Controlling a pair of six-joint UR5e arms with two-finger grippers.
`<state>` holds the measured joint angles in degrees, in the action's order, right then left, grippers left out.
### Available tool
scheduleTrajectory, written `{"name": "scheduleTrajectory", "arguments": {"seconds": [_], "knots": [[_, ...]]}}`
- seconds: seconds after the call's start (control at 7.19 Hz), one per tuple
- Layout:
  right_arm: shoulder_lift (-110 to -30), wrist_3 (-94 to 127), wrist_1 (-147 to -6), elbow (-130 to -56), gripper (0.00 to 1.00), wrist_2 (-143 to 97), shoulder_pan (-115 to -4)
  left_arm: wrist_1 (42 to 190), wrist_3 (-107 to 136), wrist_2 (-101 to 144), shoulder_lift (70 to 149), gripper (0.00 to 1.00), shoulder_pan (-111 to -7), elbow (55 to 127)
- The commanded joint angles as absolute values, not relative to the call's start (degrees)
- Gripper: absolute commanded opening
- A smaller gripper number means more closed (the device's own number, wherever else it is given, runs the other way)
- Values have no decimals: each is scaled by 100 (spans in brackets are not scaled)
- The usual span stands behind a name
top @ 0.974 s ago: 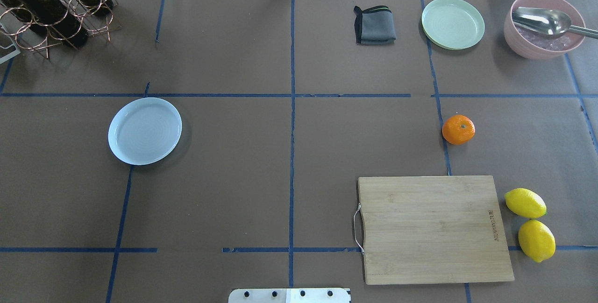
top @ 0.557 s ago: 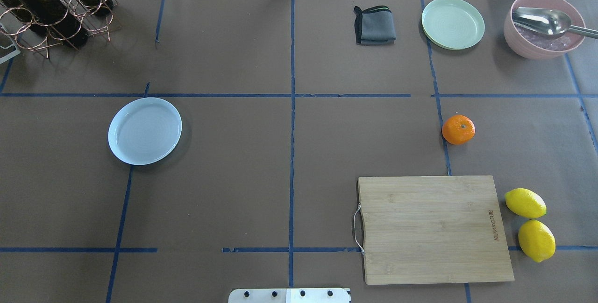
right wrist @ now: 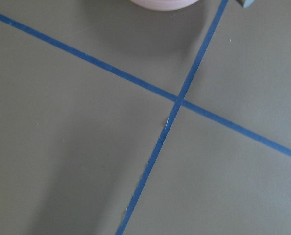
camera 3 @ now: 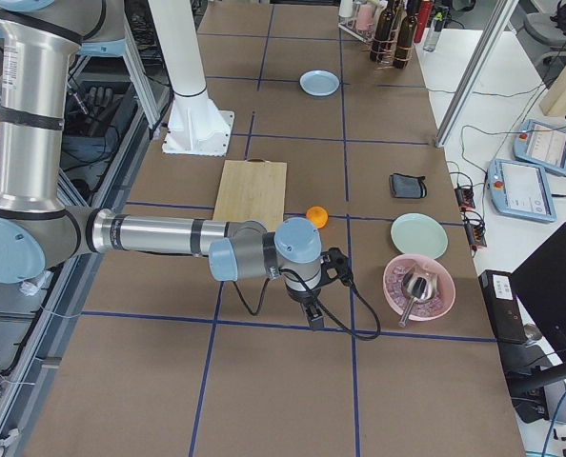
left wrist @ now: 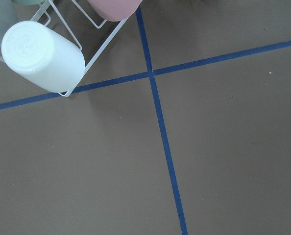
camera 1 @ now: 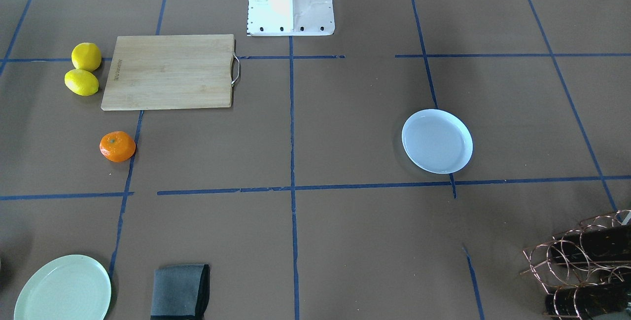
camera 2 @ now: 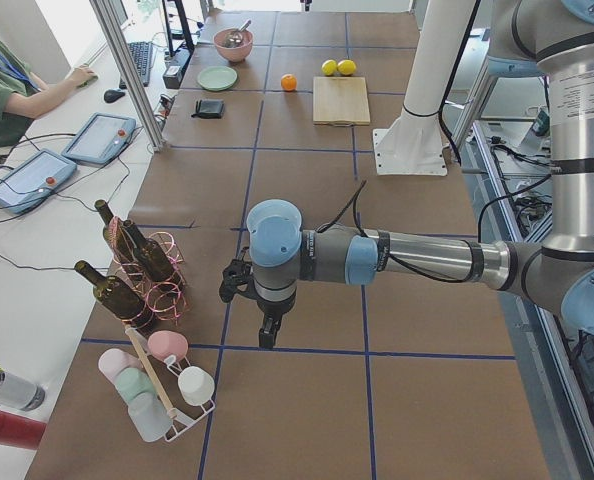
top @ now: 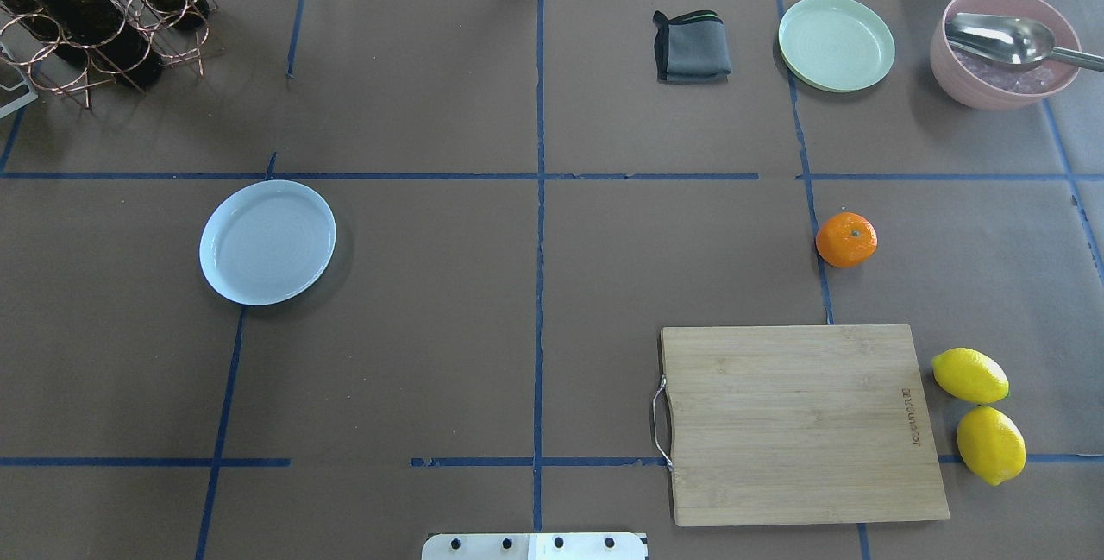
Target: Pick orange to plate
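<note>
Nothing on the table has shifted over the last second.

1. Small round bright-orange mandarin [top: 846, 239]: untouched on the brown paper, near the far edge of the bamboo cutting board [top: 798, 422], on my right half.
2. Round pale-blue plate [top: 267, 242]: empty, well apart on my left half.
3. Left gripper [camera 2: 267, 335] and right gripper [camera 3: 313, 319]: each hangs over its own end of the table, far from both items. I cannot tell if either is open or closed.

Assessment: the pick is not yet begun.
</note>
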<state>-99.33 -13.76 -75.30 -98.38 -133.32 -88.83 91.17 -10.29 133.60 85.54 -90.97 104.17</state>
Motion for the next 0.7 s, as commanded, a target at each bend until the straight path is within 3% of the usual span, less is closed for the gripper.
{"name": "scheduleTrajectory", "arguments": {"seconds": [0.0,0.28,0.56], "knots": [[-9870,139,-7102,-9844,100,-13525,-8877,9856,-1002,13360,9112,100,-9097,10292],[-9940,554,-6351,-9765,100,-13816,-8877,11295,-984,13394,9123,100,-9097,10100],[-9950,615,-5532,-9493,100,-13843,-8877,12220,493,13560,9088,100,-8783,10098]]}}
